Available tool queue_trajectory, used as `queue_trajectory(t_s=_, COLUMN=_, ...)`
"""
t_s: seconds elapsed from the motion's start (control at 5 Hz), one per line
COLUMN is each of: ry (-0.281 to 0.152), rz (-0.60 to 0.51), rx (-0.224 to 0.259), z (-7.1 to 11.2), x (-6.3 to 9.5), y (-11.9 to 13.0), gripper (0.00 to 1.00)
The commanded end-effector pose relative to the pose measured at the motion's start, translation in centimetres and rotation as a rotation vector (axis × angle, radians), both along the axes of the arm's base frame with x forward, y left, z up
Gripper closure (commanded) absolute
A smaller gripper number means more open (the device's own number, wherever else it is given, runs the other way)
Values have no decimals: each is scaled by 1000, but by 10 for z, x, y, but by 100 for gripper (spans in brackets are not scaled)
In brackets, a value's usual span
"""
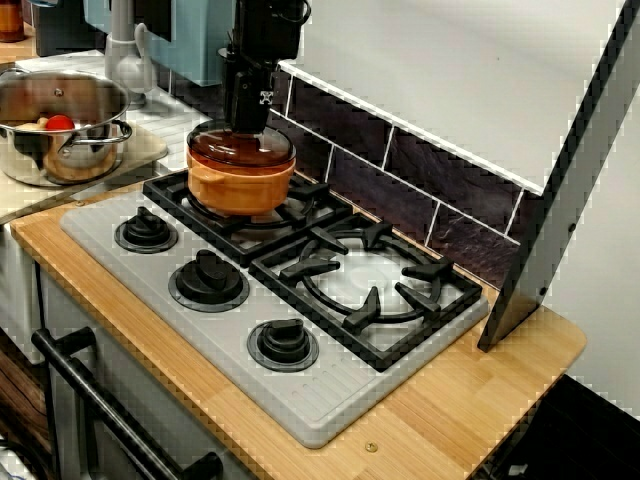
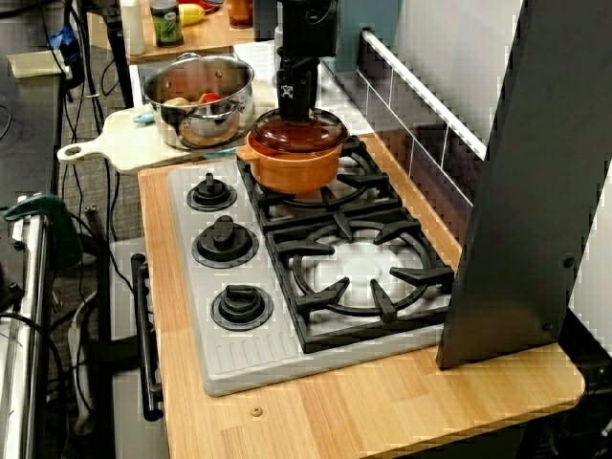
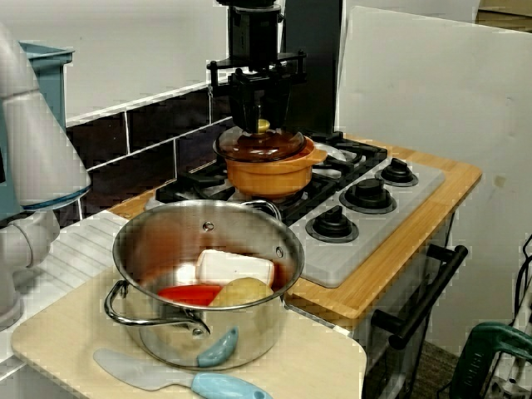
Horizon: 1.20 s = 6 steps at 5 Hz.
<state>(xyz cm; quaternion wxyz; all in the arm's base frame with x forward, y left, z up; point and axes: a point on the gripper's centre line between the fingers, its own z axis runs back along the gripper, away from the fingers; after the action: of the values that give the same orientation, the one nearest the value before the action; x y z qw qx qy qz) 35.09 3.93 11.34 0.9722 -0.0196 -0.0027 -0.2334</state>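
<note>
Orange pot (image 1: 240, 185), lidded: sitting upright on the stove's (image 1: 330, 400) rear burner beside the steel pot (image 1: 60, 165), lid knob (image 3: 263, 127) pointing straight up. Gripper (image 3: 263, 121) hanging vertically, fingers closed on the knob, clasping it.

I can read no word or number anywhere. The one sign is a small white emblem (image 1: 266, 97) on my gripper (image 1: 250, 126), just above the orange pot (image 1: 240, 188). It looks like a crossed mark, perhaps an X, but it is too small to be sure.
</note>
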Motion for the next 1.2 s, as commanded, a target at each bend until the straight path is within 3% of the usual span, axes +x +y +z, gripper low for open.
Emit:
queue_trajectory(t_s=0.0, ry=-76, rz=-3, rx=4, z=27, x=1, y=2, gripper=100)
queue_trajectory(t_s=1.0, ry=-91, rz=-6, rx=-29, z=43, x=4, y=-1, gripper=100)
